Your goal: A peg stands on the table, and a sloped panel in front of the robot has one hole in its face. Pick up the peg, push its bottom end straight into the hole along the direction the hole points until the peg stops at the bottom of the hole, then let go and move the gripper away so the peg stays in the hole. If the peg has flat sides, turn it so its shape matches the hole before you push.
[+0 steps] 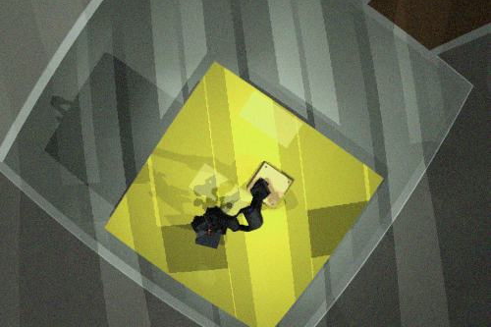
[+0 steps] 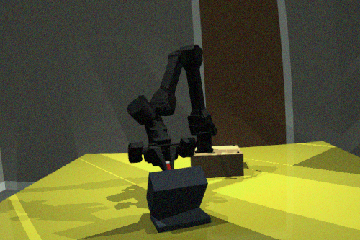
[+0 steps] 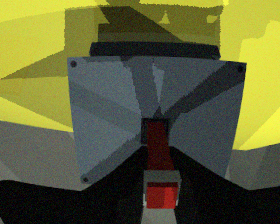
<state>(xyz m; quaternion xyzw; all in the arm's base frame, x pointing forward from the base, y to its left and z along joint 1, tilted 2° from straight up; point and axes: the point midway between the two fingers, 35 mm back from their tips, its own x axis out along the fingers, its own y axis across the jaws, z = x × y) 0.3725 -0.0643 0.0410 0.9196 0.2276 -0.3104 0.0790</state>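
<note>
Claw (image 3: pixel 161 187) clamped on the red peg (image 3: pixel 159 150), fingers narrow and dark on either side of it in the wrist view. The peg runs forward out of the grip, its near square end (image 3: pixel 163 196) bright red just between the fingers, its shaft darker and reaching ahead to the face of the grey-blue panel (image 3: pixel 106 110). The far end of the peg meets the panel about mid-face, low of centre; whether it is already in the hole cannot be told, the spot is in shadow. The panel fills the field directly ahead of the claw, with small dark dots at its corners. From the exterior view the claw (image 2: pixel 163 162) points down and toward the camera, just behind and above the panel's top edge (image 2: pixel 176 171), with a short red stretch of peg (image 2: pixel 168 166) showing between claw and panel. The panel stands on its base on the yellow table (image 2: pixel 288 197). Behind the claw, the arm's base sits on a tan block (image 2: pixel 223 162). In the top view the claw (image 1: pixel 208 229) is over the panel (image 1: pixel 206 241), a red speck of peg (image 1: pixel 209 232) at its tip.
</note>
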